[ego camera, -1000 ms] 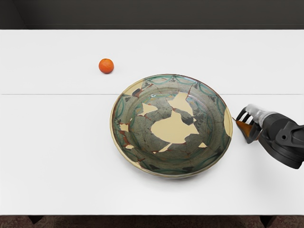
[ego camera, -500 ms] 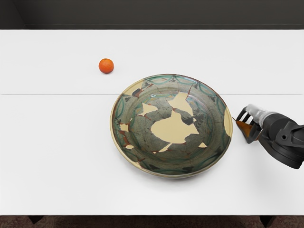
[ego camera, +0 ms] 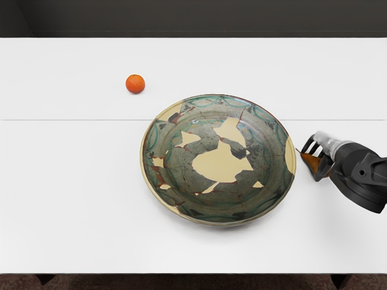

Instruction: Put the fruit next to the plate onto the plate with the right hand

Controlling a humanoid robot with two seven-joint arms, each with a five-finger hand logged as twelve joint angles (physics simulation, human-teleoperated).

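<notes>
At the right side of the plate (ego camera: 158, 181), just beside its rim, the right hand (ego camera: 329, 162) rests low on the bench (ego camera: 72, 205). Its dark fingers (ego camera: 310, 144) are curled around a small orange-brown piece (ego camera: 309, 162). I judge this piece to be the fruit of the task, though it is too small to name surely. The piece is not yet on the plate. From the hand, the plate lies directly to the left, so the coming move needs only a small lift over the rim and a short carry leftward toward the middle. A round orange (ego camera: 135, 84) lies on the bench beyond the far left side of the plate, well apart from the hand. No left arm shows.
</notes>
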